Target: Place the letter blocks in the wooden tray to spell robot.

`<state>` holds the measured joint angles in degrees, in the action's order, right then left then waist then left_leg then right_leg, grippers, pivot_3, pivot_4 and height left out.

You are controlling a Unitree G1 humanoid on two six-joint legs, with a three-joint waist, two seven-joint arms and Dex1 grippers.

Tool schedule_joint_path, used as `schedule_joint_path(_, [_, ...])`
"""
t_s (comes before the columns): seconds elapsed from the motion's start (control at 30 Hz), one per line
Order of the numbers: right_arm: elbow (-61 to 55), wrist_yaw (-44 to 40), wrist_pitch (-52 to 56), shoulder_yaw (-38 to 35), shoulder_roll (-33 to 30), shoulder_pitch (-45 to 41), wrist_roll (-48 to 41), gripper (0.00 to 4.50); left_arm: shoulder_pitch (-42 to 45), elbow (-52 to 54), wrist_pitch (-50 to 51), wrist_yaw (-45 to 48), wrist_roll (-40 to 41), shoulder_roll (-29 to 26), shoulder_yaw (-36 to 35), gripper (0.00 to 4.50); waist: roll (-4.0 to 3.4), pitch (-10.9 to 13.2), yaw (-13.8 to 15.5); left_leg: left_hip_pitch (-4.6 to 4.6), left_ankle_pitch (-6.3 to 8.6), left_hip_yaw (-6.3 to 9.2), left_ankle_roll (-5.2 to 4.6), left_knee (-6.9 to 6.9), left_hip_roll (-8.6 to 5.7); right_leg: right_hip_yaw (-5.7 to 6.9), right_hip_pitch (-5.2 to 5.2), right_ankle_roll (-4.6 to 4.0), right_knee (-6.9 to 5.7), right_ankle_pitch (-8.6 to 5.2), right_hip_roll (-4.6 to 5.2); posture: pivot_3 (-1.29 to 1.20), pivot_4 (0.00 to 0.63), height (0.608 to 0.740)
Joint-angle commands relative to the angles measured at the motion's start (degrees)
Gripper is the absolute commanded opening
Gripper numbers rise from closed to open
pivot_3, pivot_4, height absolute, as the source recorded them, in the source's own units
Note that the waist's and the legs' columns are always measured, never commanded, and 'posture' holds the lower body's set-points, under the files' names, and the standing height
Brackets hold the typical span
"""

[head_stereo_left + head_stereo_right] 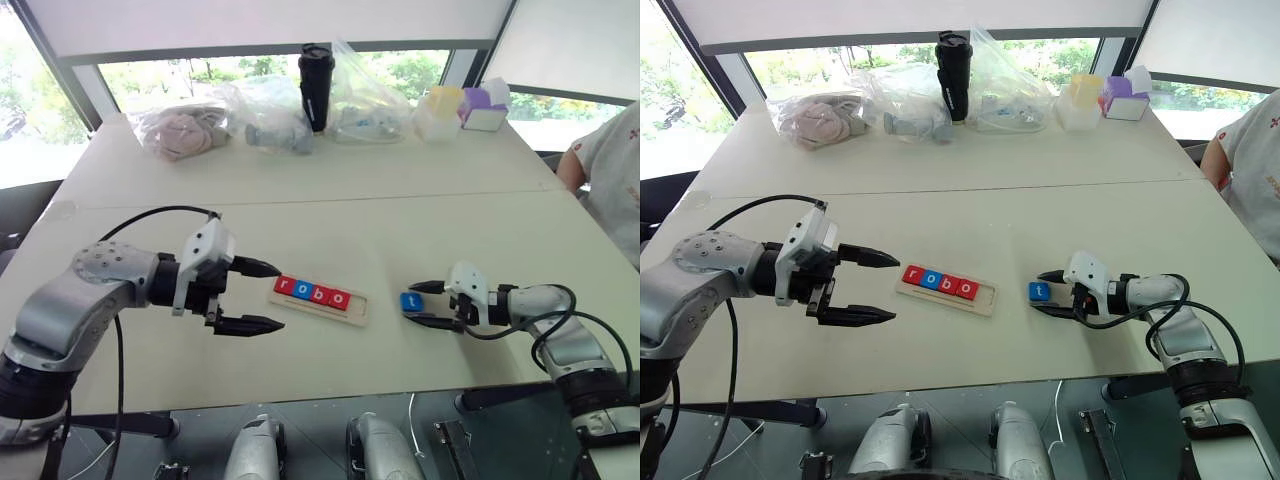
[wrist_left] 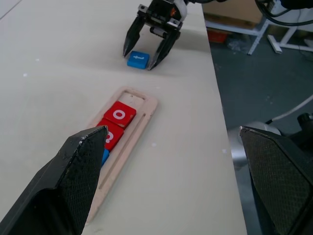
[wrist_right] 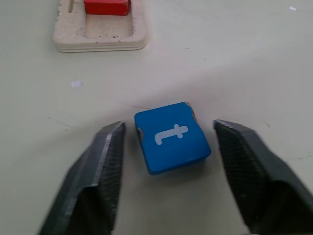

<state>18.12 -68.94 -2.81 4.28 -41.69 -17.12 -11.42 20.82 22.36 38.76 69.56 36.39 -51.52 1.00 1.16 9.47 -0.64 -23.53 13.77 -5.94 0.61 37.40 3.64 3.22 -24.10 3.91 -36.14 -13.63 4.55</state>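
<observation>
The wooden tray (image 1: 356, 311) lies mid-table with four letter blocks in a row: red r (image 1: 285, 286), blue o (image 1: 302, 291), red b (image 1: 320, 295), red o (image 1: 338, 299). Its right end is bare. The blue t block (image 3: 172, 138) lies flat on the table to the right of the tray. My right gripper (image 3: 168, 126) is open and straddles the t block, with a gap on each side between the block and its fingers (image 3: 102, 161). My left gripper (image 1: 281, 296) hovers open just off the tray's left end and holds nothing.
Clear plastic bags (image 1: 262, 113), a black bottle (image 1: 316, 86) and small pastel boxes (image 1: 462, 108) line the table's far edge. A person's sleeve (image 1: 612, 170) shows at the right side. The table's near edge runs just below both grippers.
</observation>
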Motion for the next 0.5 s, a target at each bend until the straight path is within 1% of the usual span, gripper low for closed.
schedule_joint_path(0.03, [0.2, 0.2, 0.0, 0.0, -0.8, 1.3, 1.2, 1.18, 0.0, 1.0, -1.3, -0.2, -0.3, -0.8, -1.4, 4.50, 0.00, 0.0, 0.1, 0.04, 0.00, 0.00, 0.00, 0.01, 0.00, 0.00, 0.04, -0.01, 0.00, 0.00, 0.00, 0.00, 0.150, 0.740])
schedule_joint_path(0.13, [-1.2, 1.4, 0.4, -0.3, -1.0, 1.6, 1.5, 1.19, -0.3, 1.1, -1.7, -0.3, -0.6, -0.8, -1.2, 4.50, 0.00, 0.0, 0.1, 0.08, 0.00, 0.00, 0.00, 0.01, 0.00, 0.00, 0.08, -0.01, 0.00, -0.01, 0.03, 0.00, 0.150, 0.740])
schedule_joint_path(0.17, [-3.3, 2.3, 2.0, -0.9, -1.0, 1.4, 1.0, 1.19, -0.5, 1.0, -2.0, -0.2, -0.9, -0.9, -1.2, 4.50, 0.00, 0.0, 0.0, 0.08, 0.00, 0.00, 0.00, 0.01, 0.00, 0.00, 0.08, -0.01, 0.01, -0.01, 0.03, 0.00, 0.150, 0.740])
schedule_joint_path(0.33, [-20.4, 6.3, 14.8, -3.4, -1.4, 2.4, -4.1, 1.19, -1.0, -0.3, -4.7, -0.3, -3.5, -1.3, -1.2, 4.50, -0.02, 0.0, 0.0, 0.06, 0.00, 0.02, 0.01, -0.04, 0.03, -0.04, -0.06, -0.03, -0.03, 0.00, 0.03, 0.00, 0.150, 0.740])
schedule_joint_path(0.43, [-31.1, 8.0, 22.6, -1.9, -1.2, 4.2, -6.3, 1.19, -0.8, -1.3, -7.7, 0.9, -5.8, -1.6, 0.1, 4.50, -0.01, 0.0, 0.0, 0.05, 0.00, 0.02, 0.01, -0.16, 0.05, -0.05, -0.15, -0.03, -0.04, 0.00, 0.01, 0.00, 0.150, 0.740])
schedule_joint_path(0.5, [-34.5, 9.5, 25.7, -0.7, -0.7, 4.3, -6.3, 1.19, -0.1, -1.7, -8.3, 1.1, -6.4, -1.2, 1.0, 4.50, -0.02, 0.0, 0.1, 0.04, 0.01, 0.02, 0.01, -0.18, 0.06, -0.05, -0.17, -0.03, -0.03, 0.00, 0.00, 0.00, 0.150, 0.740])
